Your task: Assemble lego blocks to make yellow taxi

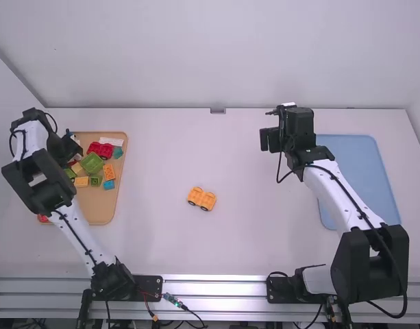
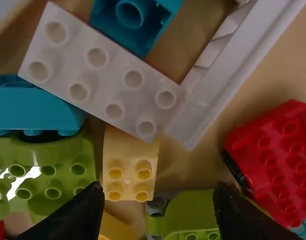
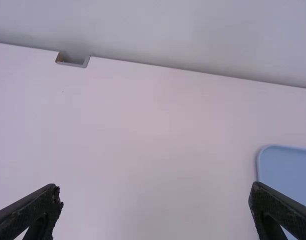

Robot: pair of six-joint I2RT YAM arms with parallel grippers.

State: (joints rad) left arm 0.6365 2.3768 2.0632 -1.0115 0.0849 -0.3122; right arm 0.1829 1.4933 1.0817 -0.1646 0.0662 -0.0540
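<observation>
Left fingers gaping wide, gripping nothing, over tray; right fingers likewise spreading, empty. Orange car base resting on surface, apart from tray. Picking pale yellow block presumably requiring squaring fingers to its sides, lowering slowly, avoiding adjacent green block.

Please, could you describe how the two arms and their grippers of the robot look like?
The left arm and right arm both have white links and chunky black joints, with black cables running along them. The left gripper and right gripper are black, each with two fingers that narrow toward the tips.
</observation>
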